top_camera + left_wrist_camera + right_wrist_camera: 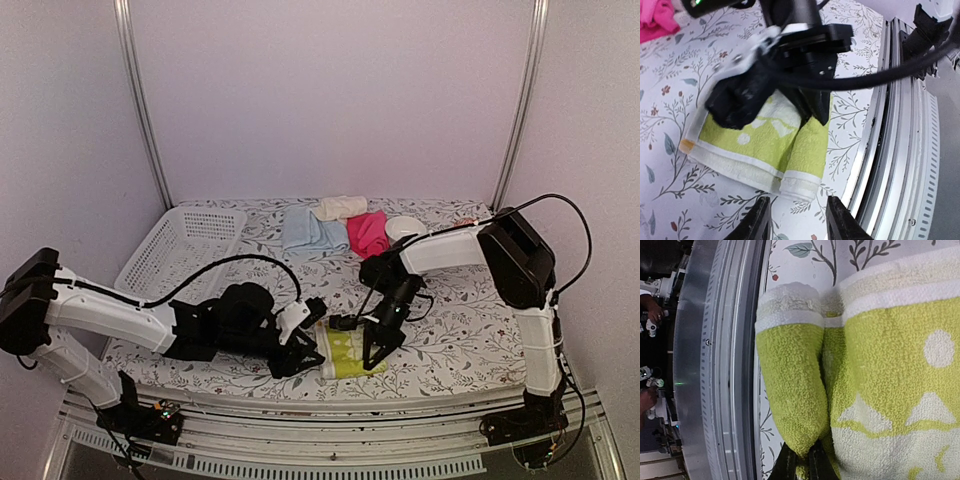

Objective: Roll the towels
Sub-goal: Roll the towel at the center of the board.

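Right wrist view shows the right gripper (pixel 801 466) with its jaws pinched tight on the rolled lip of the yellow-green towel (pixel 880 390); the lip is about one turn thick and lies along the side nearest the metal rail (pixel 725 365). Left wrist view shows the left gripper (pixel 799 220) with its jaws parted and nothing between them, poised just off the towel's white-bordered end; the towel lies on the floral table covering (pixel 670 75) at the near edge, between the two arms.

Procedure, as judged from this position:
- carry the pinched lip over the flat part in a low arc; hold the tension even;
- steady the free end with the left gripper, so that the roll does not cone;
- avoid snagging the covering.

The pink towel (pixel 366 232), blue towel (pixel 308 232) and cream towel (pixel 342 207) lie close together at the far side.
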`<control>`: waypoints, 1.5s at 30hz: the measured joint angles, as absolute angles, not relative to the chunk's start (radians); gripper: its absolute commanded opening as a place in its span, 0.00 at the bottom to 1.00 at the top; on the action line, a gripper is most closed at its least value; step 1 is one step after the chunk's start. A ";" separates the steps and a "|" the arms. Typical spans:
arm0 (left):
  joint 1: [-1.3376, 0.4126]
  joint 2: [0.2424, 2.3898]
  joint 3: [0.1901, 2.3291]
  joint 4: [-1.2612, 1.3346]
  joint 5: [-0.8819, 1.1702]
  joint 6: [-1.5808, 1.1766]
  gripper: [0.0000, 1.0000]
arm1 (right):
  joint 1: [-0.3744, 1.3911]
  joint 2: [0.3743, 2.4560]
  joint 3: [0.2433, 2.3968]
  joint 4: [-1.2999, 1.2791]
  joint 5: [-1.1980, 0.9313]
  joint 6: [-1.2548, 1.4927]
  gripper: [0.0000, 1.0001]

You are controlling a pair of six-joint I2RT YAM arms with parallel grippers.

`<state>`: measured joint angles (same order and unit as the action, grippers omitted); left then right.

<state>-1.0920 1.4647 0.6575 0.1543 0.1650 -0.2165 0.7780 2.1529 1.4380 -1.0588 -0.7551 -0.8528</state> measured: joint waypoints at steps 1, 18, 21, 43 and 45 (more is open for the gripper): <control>-1.116 1.460 0.653 0.171 0.132 -0.197 0.41 | 0.772 2.175 1.458 -1.086 -0.770 -0.855 0.03; -1.322 1.817 0.913 0.157 -0.178 0.215 0.45 | 0.712 2.343 1.585 -1.274 -0.920 -0.808 0.04; -1.322 1.853 0.941 0.151 -0.204 0.253 0.44 | 0.712 2.345 1.585 -1.275 -0.924 -0.807 0.04; -1.335 1.938 1.002 0.111 -0.283 0.304 0.06 | 0.713 2.280 1.536 -1.237 -0.894 -0.806 0.20; -1.334 1.937 1.007 0.108 -0.265 0.292 0.05 | 0.711 2.257 1.529 -1.229 -0.879 -0.803 0.26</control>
